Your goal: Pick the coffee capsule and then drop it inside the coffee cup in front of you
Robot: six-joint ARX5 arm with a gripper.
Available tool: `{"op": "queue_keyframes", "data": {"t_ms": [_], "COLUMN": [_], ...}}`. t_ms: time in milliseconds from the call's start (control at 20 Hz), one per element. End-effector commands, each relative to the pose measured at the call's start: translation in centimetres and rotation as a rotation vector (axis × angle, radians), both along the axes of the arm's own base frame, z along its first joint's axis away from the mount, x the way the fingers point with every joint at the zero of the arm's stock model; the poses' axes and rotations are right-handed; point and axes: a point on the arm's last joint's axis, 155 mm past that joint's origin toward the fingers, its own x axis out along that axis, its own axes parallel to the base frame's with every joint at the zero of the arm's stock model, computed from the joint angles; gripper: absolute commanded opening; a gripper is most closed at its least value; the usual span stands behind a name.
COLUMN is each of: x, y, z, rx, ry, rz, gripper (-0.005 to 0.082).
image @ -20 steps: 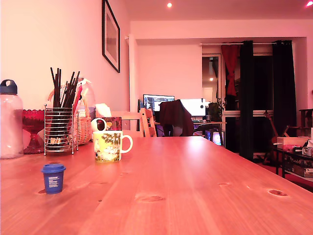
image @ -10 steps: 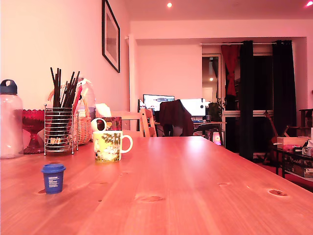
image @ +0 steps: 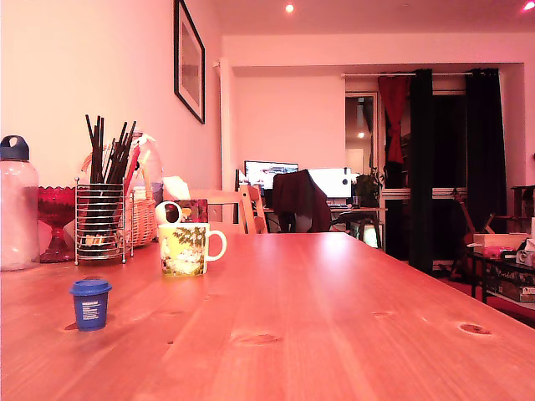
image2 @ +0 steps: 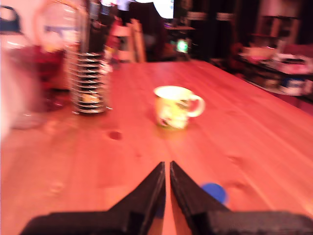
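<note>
A small blue coffee capsule stands upright on the wooden table at the exterior view's left, nearer than the cup. The coffee cup, a yellow-green printed mug with a white handle, sits behind it. The gripper does not appear in the exterior view. In the blurred wrist view the gripper hangs over the table with its two dark fingers nearly touching and nothing between them. The capsule shows as a blue disc partly hidden behind one finger, and the cup stands farther off.
A wire utensil holder with dark sticks, a clear bottle with a dark cap, a red bowl and a basket stand along the wall at the exterior view's left. Chairs and a desk with monitors lie beyond the table's far end.
Nothing on the table has shifted in the exterior view; capsule and cup stay where they were.
</note>
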Motion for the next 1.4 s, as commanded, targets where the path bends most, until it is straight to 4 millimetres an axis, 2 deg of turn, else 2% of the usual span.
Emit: {"op": "queue_keyframes", "data": {"t_ms": [0,250,500,550,600,700,750,1100,1350], "x": [-0.2,-0.4,-0.4,-0.3,0.0,0.4,0.6,1.7,2.5], "y": [-0.9,-3.3,-4.9,-4.9,-4.8,-4.5,-4.3,-4.4,-5.2], "z": [0.0,-2.9,-4.1,-4.3,-4.2,-4.0,-4.1,-4.9,-5.6], "rx": [-0.028,0.033,0.050,0.051,0.052,0.055,0.058,0.064,0.064], "ry": [0.024,0.135,0.184,0.191,0.188,0.178,0.179,0.192,0.204], "rz": [-0.034,-0.130,-0.189,-0.188,-0.181,-0.161,-0.148,-0.137,-0.170], "gripper": [0.0019,0.0019,0.0042,0.0105,0.0230,0.0545,0.0623,0.0640,0.0640]}}
